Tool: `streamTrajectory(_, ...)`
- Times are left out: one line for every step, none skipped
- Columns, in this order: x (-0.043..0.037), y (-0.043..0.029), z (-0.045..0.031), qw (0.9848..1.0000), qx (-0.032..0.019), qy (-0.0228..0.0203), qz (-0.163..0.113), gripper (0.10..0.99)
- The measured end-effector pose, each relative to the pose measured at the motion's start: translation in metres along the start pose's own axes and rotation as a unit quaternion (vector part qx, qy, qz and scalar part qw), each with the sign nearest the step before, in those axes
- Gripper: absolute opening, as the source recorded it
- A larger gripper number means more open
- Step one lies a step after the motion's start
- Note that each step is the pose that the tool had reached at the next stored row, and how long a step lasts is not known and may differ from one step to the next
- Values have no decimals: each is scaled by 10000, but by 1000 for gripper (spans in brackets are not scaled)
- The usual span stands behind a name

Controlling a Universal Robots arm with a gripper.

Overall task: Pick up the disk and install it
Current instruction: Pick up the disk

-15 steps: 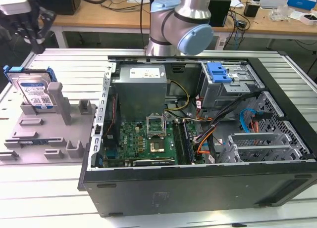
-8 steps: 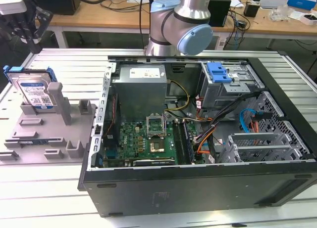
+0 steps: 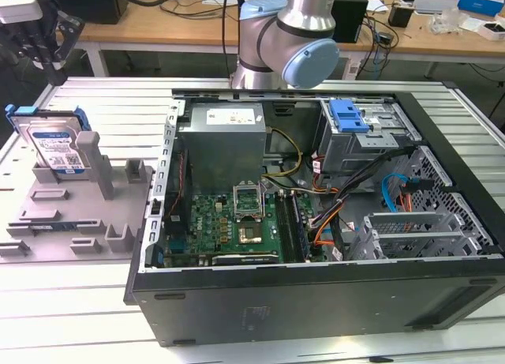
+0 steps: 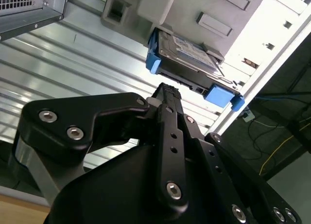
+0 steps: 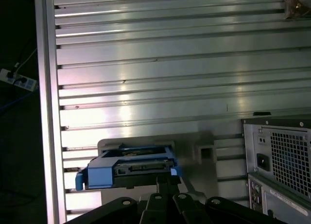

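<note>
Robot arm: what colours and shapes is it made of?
The arm is a silvery tube with round light-blue caps on its joints. Its gripper is black, built of flat linked bars dotted with shiny silver screws.

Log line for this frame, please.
step: disk not yet picked up | disk: upright in grey stand, outside computer case | end effector: shut, empty, near disk, not touching

The exterior view looks down obliquely from a distance. The disk (image 3: pixel 55 147) stands toward the exterior view's left, beside the computer case (image 3: pixel 316 301). Both wrist views face the disk (image 4: pixel 187 51) (image 5: pixel 129 168) at close range, sharing it and its grey holder (image 4: pixel 155 5).
</note>
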State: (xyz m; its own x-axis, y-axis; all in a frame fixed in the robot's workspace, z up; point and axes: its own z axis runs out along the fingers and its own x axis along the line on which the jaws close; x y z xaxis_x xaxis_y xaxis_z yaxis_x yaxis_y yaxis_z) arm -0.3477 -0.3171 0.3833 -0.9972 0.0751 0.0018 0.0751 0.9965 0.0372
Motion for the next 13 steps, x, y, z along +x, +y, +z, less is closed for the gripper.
streamTrajectory(0,0,4,10000,2,9,-1,106)
streamTrajectory(1,0,8,10000,2,11,-22,106)
streamTrajectory(1,0,10,10000,3,15,-97,106)
streamTrajectory(1,-1,14,9998,3,18,-195,106)
streamTrajectory(1,-1,19,9993,3,25,-380,106)
streamTrajectory(1,-1,21,9989,4,28,-464,106)
streamTrajectory(1,-1,22,9984,4,32,-557,106)
streamTrajectory(1,-1,24,9976,4,37,-687,106)
streamTrajectory(1,-2,25,9970,4,40,-771,106)
streamTrajectory(1,-2,27,9958,5,45,-918,106)
streamTrajectory(1,-2,28,9949,5,47,-1008,106)
streamTrajectory(1,-2,29,9931,5,54,-1170,106)
streamTrajectory(1,-2,30,9916,6,59,-1294,106)
